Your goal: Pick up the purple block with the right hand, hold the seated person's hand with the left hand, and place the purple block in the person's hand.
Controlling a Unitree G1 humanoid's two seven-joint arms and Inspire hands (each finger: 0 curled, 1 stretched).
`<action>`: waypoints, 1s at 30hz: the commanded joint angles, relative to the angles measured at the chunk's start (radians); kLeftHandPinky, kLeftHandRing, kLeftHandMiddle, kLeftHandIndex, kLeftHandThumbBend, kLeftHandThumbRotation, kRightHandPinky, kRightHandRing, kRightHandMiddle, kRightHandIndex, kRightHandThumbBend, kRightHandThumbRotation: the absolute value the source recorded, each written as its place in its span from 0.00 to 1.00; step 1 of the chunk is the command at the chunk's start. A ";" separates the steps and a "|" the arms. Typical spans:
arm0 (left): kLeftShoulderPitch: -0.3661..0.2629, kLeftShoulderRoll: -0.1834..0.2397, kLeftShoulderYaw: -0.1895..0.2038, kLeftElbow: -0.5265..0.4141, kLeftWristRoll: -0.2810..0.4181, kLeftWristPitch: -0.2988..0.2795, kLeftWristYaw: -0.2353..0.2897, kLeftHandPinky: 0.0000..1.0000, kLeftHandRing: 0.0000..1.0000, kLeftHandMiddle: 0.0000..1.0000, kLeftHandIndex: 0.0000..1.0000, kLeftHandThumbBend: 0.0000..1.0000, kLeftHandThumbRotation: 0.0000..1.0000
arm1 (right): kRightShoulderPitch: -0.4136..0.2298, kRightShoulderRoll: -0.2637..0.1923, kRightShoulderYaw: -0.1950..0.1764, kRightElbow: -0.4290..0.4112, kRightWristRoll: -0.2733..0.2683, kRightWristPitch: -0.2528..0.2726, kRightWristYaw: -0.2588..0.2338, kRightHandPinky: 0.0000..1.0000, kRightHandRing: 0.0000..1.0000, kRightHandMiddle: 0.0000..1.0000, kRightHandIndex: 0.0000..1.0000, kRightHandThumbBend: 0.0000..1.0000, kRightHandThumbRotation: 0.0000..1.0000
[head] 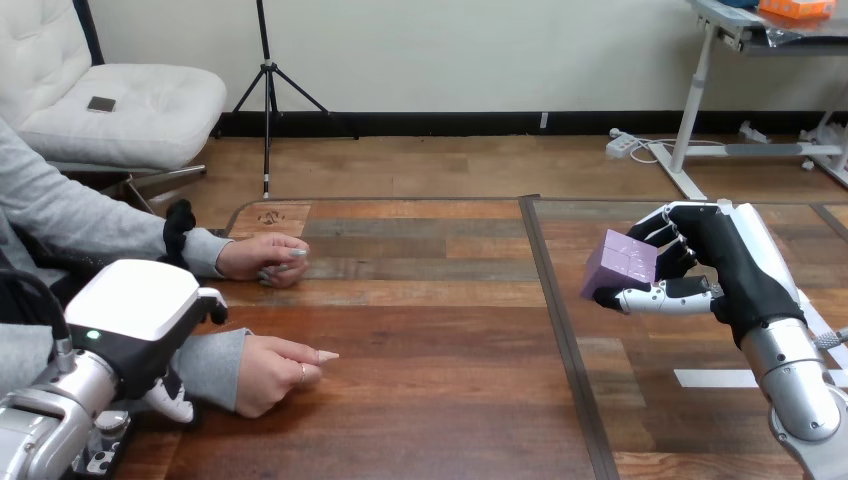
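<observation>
Aloft, the right hand (pixel 735 265) clasps the purple block (pixel 620 262) over open table (pixel 420 400) — left hand's (pixel 135 312) grip unclear.

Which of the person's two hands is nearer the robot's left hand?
The person's lower hand, one finger pointing right, lies right beside the left hand. The person's upper hand rests farther up the table, apart from it.

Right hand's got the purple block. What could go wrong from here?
1. The purple block, pinched in the right hand, is far across the table from the person: it might slip in transit.
2. The person's nearer hand and farther hand rest knuckles-up: no open palm yet.
3. The left hand sits by the nearer sleeve, not clearly on a hand.
</observation>
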 commanded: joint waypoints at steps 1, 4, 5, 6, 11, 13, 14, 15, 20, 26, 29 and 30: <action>-0.083 -0.002 -0.012 0.032 -0.020 -0.012 0.025 0.62 0.69 0.71 0.70 1.00 0.13 | -0.032 -0.002 -0.026 -0.054 0.018 -0.022 -0.011 0.37 0.40 0.43 0.45 0.84 0.00; -0.090 -0.007 -0.018 0.047 -0.021 -0.016 0.029 0.62 0.69 0.71 0.70 1.00 0.12 | -0.032 -0.003 -0.026 -0.053 0.017 -0.027 -0.012 0.37 0.40 0.43 0.45 0.84 0.00; -0.092 -0.008 -0.021 0.051 -0.020 -0.016 0.032 0.62 0.69 0.71 0.70 1.00 0.12 | -0.032 -0.004 -0.026 -0.052 0.016 -0.028 -0.013 0.37 0.40 0.43 0.45 0.84 0.00; -0.093 -0.009 -0.023 0.054 -0.019 -0.016 0.034 0.63 0.69 0.70 0.69 1.00 0.12 | -0.032 -0.004 -0.026 -0.052 0.016 -0.028 -0.014 0.37 0.40 0.43 0.45 0.84 0.00; -0.102 -0.013 -0.034 0.064 -0.016 -0.012 0.031 0.63 0.69 0.70 0.69 1.00 0.13 | -0.034 -0.006 -0.027 -0.048 0.016 -0.024 -0.014 0.37 0.40 0.43 0.45 0.84 0.00; -0.104 -0.015 -0.037 0.067 -0.014 -0.009 0.031 0.63 0.68 0.69 0.69 1.00 0.14 | -0.034 -0.006 -0.027 -0.049 0.015 -0.021 -0.014 0.37 0.40 0.43 0.45 0.84 0.00; -0.106 -0.016 -0.039 0.068 -0.013 -0.007 0.029 0.63 0.68 0.69 0.69 1.00 0.14 | -0.033 -0.007 -0.026 -0.051 0.013 -0.017 -0.016 0.37 0.40 0.43 0.45 0.84 0.00; -0.107 -0.017 -0.040 0.069 -0.014 -0.005 0.027 0.63 0.68 0.69 0.68 1.00 0.14 | -0.033 -0.008 -0.025 -0.052 0.011 -0.014 -0.017 0.37 0.40 0.43 0.45 0.84 0.00; -0.118 -0.022 -0.047 0.078 -0.017 0.006 -0.003 0.62 0.66 0.67 0.66 1.00 0.14 | -0.033 -0.007 -0.029 -0.053 0.017 -0.017 -0.011 0.37 0.40 0.43 0.45 0.83 0.00; -0.132 -0.029 -0.054 0.088 -0.026 0.021 -0.040 0.58 0.62 0.63 0.63 0.97 0.12 | -0.033 -0.006 -0.031 -0.053 0.020 -0.020 -0.007 0.36 0.40 0.43 0.45 0.83 0.00; -0.137 -0.033 -0.056 0.094 -0.037 0.023 -0.050 0.53 0.58 0.61 0.62 0.96 0.11 | -0.034 -0.005 -0.033 -0.052 0.022 -0.020 -0.004 0.36 0.39 0.43 0.45 0.83 0.00; -0.139 -0.034 -0.057 0.095 -0.040 0.023 -0.053 0.51 0.57 0.60 0.61 0.96 0.10 | -0.034 -0.005 -0.033 -0.052 0.021 -0.020 -0.004 0.36 0.39 0.43 0.45 0.83 0.00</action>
